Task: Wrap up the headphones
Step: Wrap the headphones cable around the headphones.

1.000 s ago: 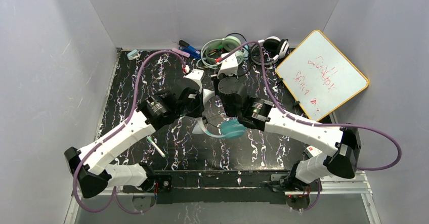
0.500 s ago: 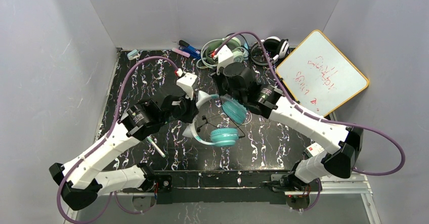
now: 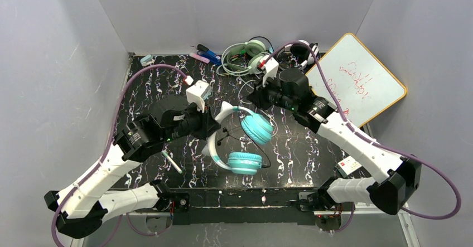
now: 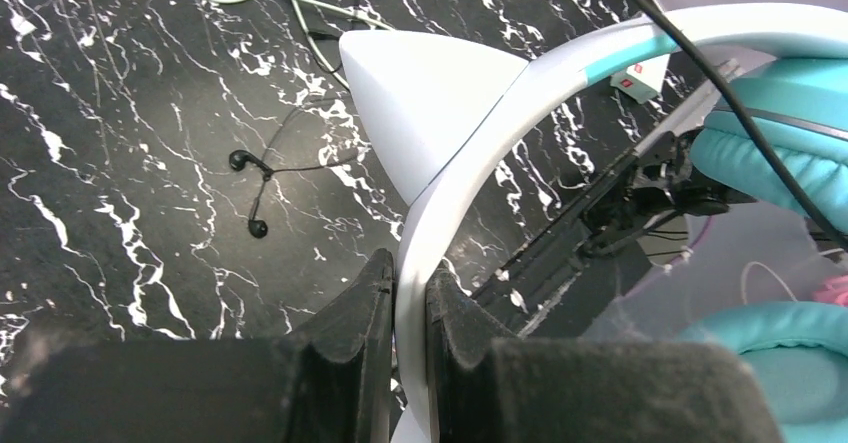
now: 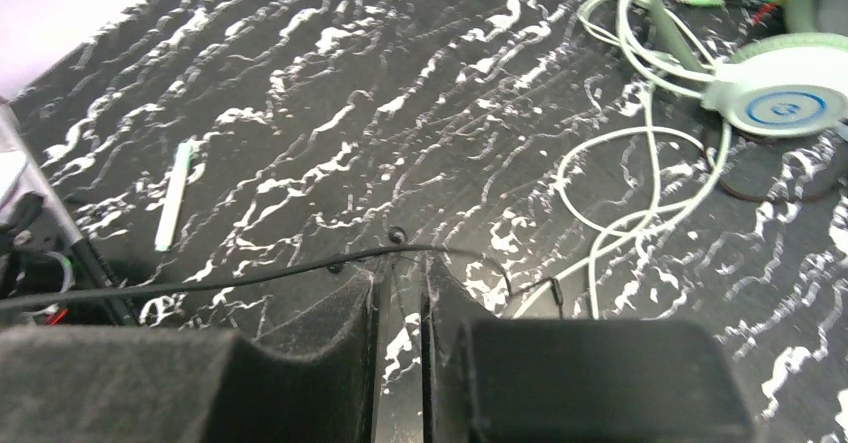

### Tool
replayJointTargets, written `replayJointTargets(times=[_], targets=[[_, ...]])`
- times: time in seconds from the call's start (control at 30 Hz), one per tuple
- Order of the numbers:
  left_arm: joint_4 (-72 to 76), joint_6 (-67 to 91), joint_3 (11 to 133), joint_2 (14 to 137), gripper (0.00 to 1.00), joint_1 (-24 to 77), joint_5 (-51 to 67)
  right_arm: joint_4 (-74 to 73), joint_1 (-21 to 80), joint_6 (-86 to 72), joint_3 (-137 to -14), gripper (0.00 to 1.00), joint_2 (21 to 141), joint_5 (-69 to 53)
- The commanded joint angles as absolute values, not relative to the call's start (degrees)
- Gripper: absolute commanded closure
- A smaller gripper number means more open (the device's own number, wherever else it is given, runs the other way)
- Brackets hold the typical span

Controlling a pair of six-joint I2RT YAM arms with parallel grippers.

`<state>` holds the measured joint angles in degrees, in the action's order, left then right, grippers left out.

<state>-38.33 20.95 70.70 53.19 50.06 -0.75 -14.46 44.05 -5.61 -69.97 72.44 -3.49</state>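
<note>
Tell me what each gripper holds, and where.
Left fingers clamp the teal headphones by the white band, below the cat ear. Right fingers grip nothing.

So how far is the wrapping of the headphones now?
Done: nothing; the mint cable lies loose. In hand: the left gripper clamps the teal headset by its band, its black cable slack by the slightly open right gripper. Left: wrapping every headset.

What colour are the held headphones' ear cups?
Teal ear cups; top external view shows them best.

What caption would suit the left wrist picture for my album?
Left gripper clamps the teal-cupped headphones by their white cat-ear band over a black marbled table.
</note>
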Motion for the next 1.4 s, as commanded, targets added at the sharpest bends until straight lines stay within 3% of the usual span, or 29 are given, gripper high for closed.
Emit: replayJointTargets(times=[0.0, 0.3, 0.47, 0.57, 1.0, 1.3, 1.37], targets=[[-38.5, 26.19, 77.4, 53.47, 1.0, 50.36, 2.59, -4.01, 42.94, -4.59, -64.5, 0.74, 68.12, -17.62], [-51.61, 32.54, 92.94, 59.98, 1.0, 50.36, -2.43, 13.05, 42.65, -6.32, -50.02, 0.51, 62.47, -20.14], [-57.63, 33.16, 98.55, 63.2, 1.0, 50.36, -4.38, 18.28, 42.11, -6.47, -44.9, 0.14, 61.2, -19.22], [-58.88, 33.6, 100.71, 64.4, 1.0, 50.36, -3.88, 21.63, 41.6, -6.52, -41.96, 0.02, 60.59, -20.42], [-59.59, 35.2, 106.32, 68.37, 1.0, 50.36, -2.63, 35.24, 39.58, -4.75, -36.95, 0.02, 68.11, -24.61], [-60.66, 36.32, 108.86, 70.29, 1.0, 50.36, -2.35, 45.61, 39.46, -7.61, -35.4, 0.22, 74.38, -27.14], [-61.49, 36.43, 109.66, 70.75, 1.0, 50.36, -2.49, 47.35, 39.24, -8.38, -34.76, 0.39, 75.12, -27.24]])
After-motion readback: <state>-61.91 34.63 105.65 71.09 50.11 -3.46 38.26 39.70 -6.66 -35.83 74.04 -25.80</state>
